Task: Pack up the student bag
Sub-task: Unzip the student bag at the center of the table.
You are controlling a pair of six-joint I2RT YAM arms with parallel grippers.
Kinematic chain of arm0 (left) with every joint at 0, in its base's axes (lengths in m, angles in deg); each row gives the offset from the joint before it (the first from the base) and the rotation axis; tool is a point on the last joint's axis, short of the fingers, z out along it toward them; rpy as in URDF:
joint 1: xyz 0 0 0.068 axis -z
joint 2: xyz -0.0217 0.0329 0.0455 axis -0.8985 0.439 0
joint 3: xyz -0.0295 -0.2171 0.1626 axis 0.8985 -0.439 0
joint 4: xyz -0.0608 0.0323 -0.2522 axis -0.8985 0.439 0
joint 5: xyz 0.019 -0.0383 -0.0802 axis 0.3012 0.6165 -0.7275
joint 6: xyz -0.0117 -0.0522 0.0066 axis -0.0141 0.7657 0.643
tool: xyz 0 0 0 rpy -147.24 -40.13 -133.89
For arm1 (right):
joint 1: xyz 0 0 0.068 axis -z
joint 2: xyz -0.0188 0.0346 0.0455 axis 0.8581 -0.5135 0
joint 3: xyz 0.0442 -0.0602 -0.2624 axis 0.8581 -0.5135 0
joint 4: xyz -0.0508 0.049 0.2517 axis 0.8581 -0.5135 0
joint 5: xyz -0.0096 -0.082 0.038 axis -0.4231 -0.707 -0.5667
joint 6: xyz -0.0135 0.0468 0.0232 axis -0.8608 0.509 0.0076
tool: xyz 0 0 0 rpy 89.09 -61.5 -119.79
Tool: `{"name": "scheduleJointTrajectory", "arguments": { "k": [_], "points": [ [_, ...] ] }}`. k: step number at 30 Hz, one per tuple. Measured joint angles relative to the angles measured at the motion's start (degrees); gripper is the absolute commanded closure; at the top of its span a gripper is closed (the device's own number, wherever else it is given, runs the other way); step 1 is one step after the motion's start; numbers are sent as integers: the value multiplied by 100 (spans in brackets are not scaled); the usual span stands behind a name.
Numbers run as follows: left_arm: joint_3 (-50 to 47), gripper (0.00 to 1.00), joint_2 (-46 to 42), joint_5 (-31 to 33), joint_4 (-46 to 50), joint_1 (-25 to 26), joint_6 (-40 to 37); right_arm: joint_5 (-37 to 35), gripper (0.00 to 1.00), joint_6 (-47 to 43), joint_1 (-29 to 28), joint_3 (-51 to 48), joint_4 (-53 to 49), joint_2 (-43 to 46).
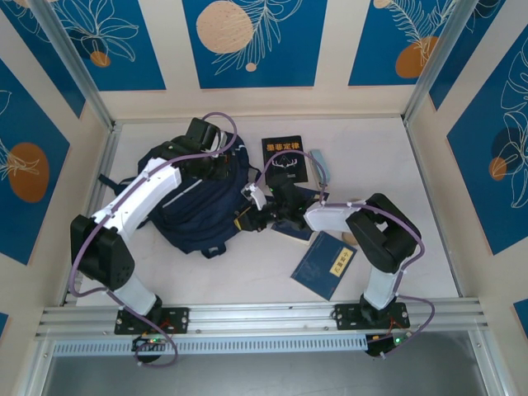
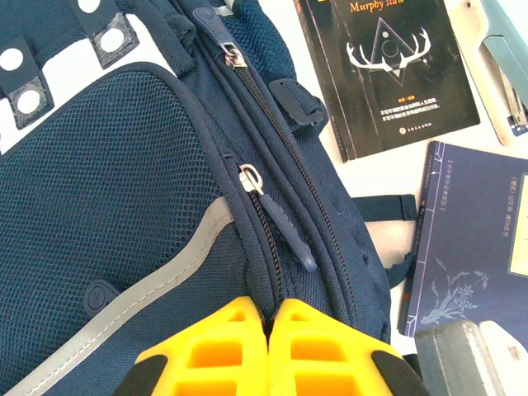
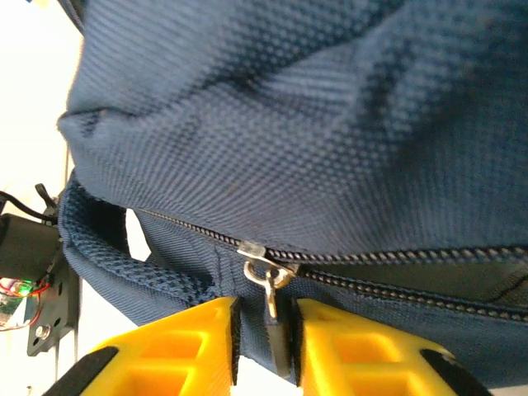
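Observation:
The student bag (image 1: 191,206), dark navy with grey reflective stripes, lies on the table left of centre. My left gripper (image 2: 275,309) is shut, pinching a fold of the bag's fabric (image 2: 165,198) beside a zip line; a zip pull (image 2: 285,227) lies just beyond the fingertips. In the top view that gripper (image 1: 216,161) sits at the bag's far end. My right gripper (image 3: 268,318) is at the bag's right side (image 1: 252,202). Its jaws stand slightly apart around a dangling zip pull (image 3: 272,305), with a gap on the left. The slider (image 3: 252,247) sits on a partly opened zip.
A black book with antler art (image 1: 285,157) (image 2: 388,66) lies to the right of the bag. A pale stapler (image 1: 320,169) (image 2: 499,58) is to its right. One navy book (image 1: 324,264) lies near the right arm's base, another (image 2: 478,239) beside the bag. Patterned walls enclose the table.

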Motion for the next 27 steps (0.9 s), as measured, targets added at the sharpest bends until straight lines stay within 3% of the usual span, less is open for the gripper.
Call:
{"name": "scheduleJointTrajectory", "arguments": {
  "k": [5,7,9,11,15,27],
  "points": [
    [0,100,0,-4,-2,0,-2,-192,99,-13,-2,0,22,0],
    [0,100,0,-2,-2,0,-4,-291,100,-17,-2,0,20,4],
    [2,85,7,7,2,-4,-15,-393,100,-35,2,0,-7,28],
    [20,62,15,35,37,-4,-87,-485,100,-48,35,0,-90,111],
    [190,45,15,35,140,-11,-365,-586,100,-48,280,-2,-334,306],
    [-345,41,-13,-256,549,68,-1919,-520,100,114,1010,35,-855,378]
  ]
}}
